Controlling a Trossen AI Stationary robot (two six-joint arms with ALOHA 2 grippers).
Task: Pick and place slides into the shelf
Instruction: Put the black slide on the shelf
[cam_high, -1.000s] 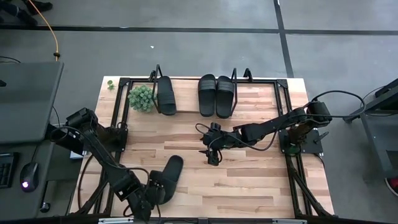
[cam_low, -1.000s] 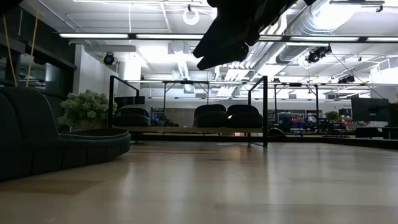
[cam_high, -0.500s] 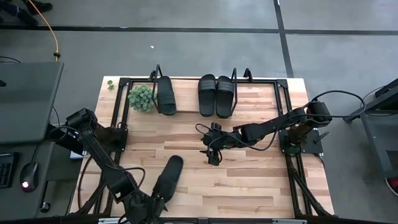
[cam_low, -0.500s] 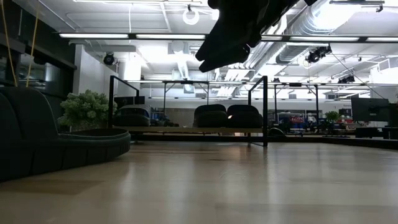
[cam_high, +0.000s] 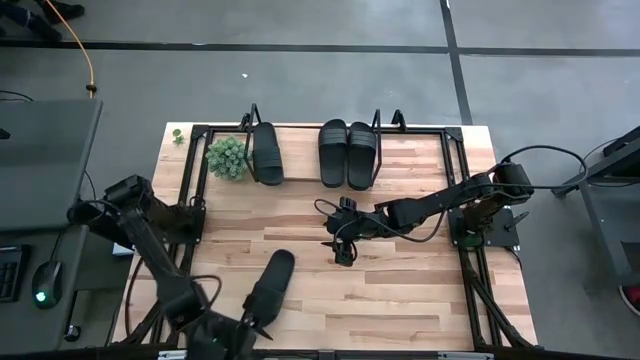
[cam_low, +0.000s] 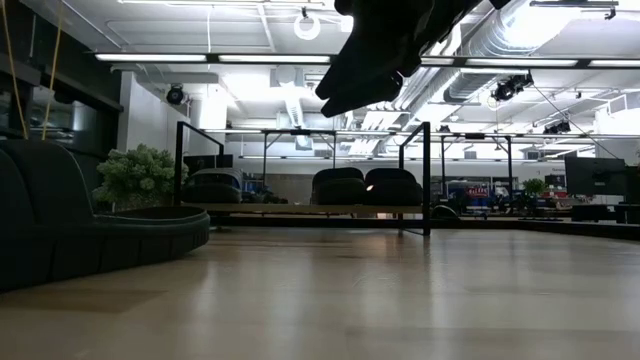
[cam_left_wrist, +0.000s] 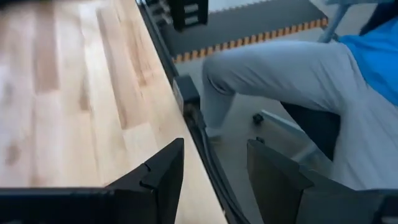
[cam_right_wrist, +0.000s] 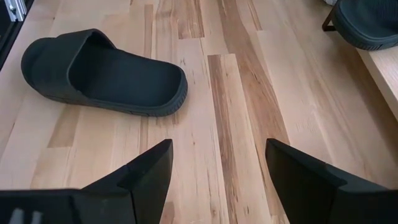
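Observation:
One black slide lies sole-down on the tabletop near the near edge; it also shows in the right wrist view and close up in the low view. Three more slides stand on the shelf at the far side. My left gripper is open at the table's near edge, just past that slide's near end, with nothing between its fingers. My right gripper hangs open over the table's middle.
A green plant sits at the shelf's left end. Black frame rails run along the table's sides. Past the near edge, a person's grey trouser leg shows. Bare wood lies right of the loose slide.
My left gripper has drawn back from over the loose slide toward the table's near edge, rising and turning away from it. Its fingers stay apart. The slide lies where it was. My right arm has kept still.

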